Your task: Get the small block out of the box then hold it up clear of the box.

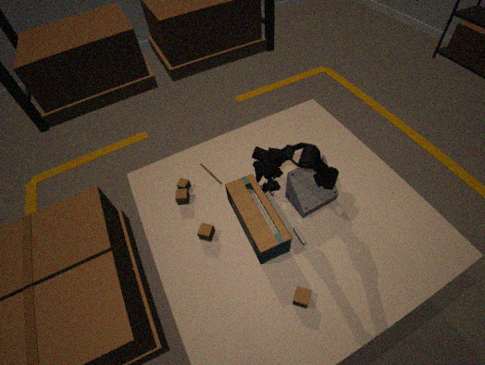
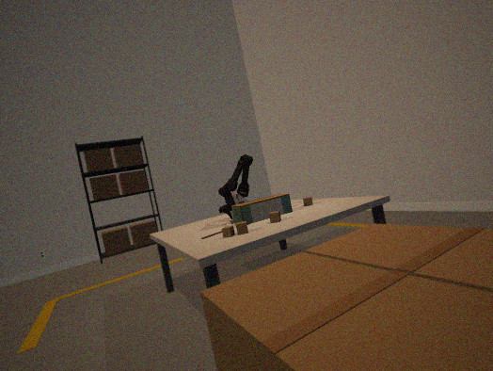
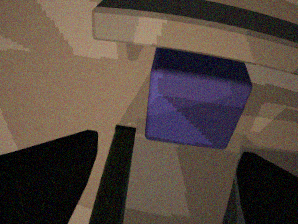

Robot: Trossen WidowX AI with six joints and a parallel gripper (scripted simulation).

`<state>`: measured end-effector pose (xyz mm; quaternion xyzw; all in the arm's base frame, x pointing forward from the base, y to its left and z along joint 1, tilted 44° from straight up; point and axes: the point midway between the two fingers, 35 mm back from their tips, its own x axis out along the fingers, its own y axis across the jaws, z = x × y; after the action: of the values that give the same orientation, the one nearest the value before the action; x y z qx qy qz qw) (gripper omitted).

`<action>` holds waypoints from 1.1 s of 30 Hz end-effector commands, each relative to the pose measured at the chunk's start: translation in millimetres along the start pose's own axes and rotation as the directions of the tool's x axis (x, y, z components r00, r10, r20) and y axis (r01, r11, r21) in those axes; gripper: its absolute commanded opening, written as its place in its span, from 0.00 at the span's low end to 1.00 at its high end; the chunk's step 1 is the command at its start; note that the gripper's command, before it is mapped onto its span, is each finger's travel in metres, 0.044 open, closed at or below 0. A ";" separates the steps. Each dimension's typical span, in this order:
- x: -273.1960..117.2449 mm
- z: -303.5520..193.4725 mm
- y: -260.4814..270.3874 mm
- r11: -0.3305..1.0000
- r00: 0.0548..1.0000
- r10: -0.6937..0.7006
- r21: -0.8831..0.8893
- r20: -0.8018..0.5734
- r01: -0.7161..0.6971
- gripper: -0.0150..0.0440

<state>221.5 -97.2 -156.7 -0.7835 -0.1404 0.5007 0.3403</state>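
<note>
The small blue block [image 3: 197, 107] rests on the table outside the box, in the wrist view's upper middle. A bit of it shows beside the box's far end in the top view. My gripper [image 3: 169, 153] [image 1: 266, 182] is open, pointing down just above the table. Its fingertips stand either side of the block's near edge, with nothing gripped. Exact height over the block is hard to tell. The box [image 1: 252, 210] [image 2: 262, 206] stands upright with a wooden top and teal ends, right beside the gripper. The arm hides most of the block in the top view.
A brown stick [image 1: 211, 173] [image 2: 212, 234] lies beyond the box's far end. A thin grey bar [image 1: 299, 236] lies between the box and the arm's grey base [image 1: 307, 192]. Several brown cubes stand around, one [image 1: 205, 231] beside the box. A pale-edged bar [image 3: 120, 26] crosses behind the block.
</note>
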 end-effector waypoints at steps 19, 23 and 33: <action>22.8 14.8 -4.9 1.000 1.000 -0.009 0.007 0.001 0.009 0.56; 22.8 14.8 -4.9 1.000 1.000 -0.009 0.007 0.001 0.009 0.38; -1.8 1.5 -2.1 1.000 1.000 -0.004 0.005 0.001 0.004 0.25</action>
<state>217.7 -80.4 -164.3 -0.7766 -0.1466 0.5037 0.3488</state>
